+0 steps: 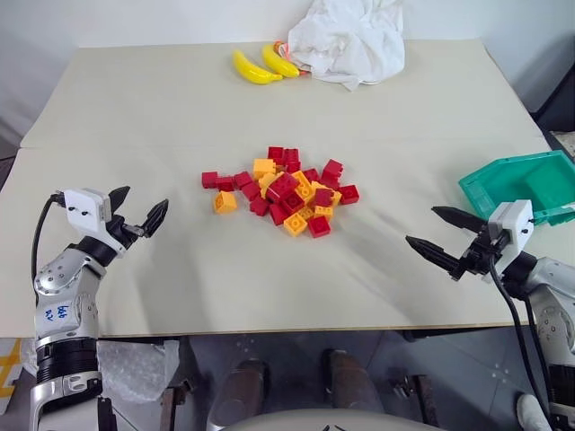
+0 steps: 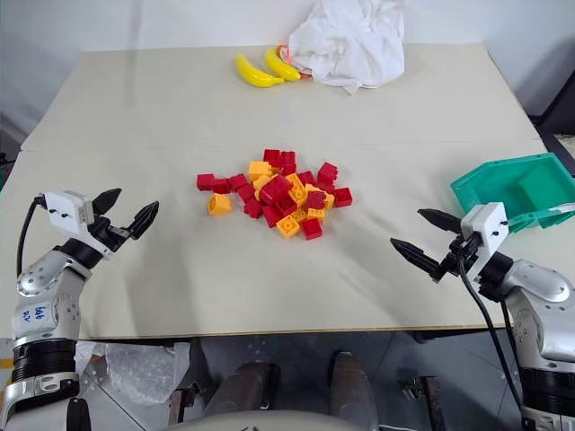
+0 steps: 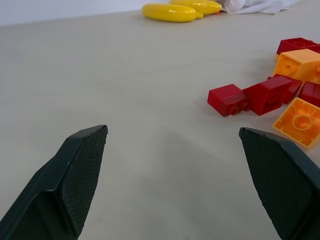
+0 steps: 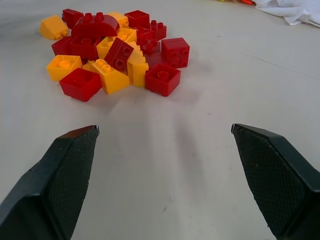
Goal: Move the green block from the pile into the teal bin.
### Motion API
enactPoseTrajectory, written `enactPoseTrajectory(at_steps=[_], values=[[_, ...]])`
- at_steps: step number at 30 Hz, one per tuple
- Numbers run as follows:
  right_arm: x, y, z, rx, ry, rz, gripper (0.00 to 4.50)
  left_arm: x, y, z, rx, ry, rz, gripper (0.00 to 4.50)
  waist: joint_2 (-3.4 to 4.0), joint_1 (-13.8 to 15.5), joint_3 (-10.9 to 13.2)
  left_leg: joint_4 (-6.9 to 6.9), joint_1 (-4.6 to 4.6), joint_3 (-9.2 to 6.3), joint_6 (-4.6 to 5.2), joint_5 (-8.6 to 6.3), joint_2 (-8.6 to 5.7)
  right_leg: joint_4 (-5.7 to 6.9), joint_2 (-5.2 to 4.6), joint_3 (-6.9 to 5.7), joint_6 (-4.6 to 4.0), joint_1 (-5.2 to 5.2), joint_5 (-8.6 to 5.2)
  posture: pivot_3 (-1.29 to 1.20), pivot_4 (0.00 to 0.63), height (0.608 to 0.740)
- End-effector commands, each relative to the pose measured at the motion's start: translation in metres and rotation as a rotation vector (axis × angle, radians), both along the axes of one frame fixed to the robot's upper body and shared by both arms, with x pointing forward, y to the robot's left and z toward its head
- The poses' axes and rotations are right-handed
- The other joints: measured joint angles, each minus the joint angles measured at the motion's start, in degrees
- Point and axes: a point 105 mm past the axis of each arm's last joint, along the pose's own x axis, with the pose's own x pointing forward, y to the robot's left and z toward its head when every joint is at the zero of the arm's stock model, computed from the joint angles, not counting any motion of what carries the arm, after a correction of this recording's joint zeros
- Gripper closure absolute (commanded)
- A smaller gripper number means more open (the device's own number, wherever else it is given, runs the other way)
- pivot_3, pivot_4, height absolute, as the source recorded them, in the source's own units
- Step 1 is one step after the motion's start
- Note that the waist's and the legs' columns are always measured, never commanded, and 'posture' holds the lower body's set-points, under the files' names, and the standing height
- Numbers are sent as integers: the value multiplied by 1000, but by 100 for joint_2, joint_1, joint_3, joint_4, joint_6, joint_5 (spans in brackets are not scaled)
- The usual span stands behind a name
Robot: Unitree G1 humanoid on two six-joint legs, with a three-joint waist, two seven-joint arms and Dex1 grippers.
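Observation:
The pile [image 1: 286, 192] of red and orange-yellow studded bricks lies in the middle of the table, and no green block shows in it. At the table's right edge sits the teal bin [image 1: 492, 182]. My left gripper [image 1: 142, 203] hovers open to the left of the pile, low over the table, with nothing between its fingers. Off to the pile's right, just in front of the bin, my right gripper [image 1: 422, 225] is open and empty too. The right wrist view looks at the pile [image 4: 115, 47] past its wide fingers [image 4: 75, 160].
Two yellow bananas [image 1: 259, 66] and a crumpled white cloth [image 1: 350, 38] lie at the table's far edge. The beige table [image 1: 180, 269] has a seam across it and its front edge runs just below both grippers.

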Motion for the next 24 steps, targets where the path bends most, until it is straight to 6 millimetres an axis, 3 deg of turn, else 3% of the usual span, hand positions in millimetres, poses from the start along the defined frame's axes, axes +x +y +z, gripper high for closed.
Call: enactPoseTrajectory(at_steps=[1,11,21,24], values=[[1,4,10,-3,-48,7,42,0,9,18,-2,-50,38,0,0,1,0,1,0,0,0,0,0,0,0,0,0,0,0,0,150,740],[5,16,13,-2,-39,23,42,0,-10,25,73,-52,-43,0,0,-1,0,2,1,2,0,0,0,3,0,2,0,0,0,0,150,740],[4,43,17,-84,-28,68,42,-15,-43,36,45,-91,-330,0,0,1,0,2,0,3,0,0,1,3,0,3,0,-2,0,0,150,740],[-2,59,23,-64,-28,111,891,-29,-61,36,71,-107,-500,0,1,-5,0,1,0,4,0,0,1,4,0,4,0,-4,0,0,150,740]])
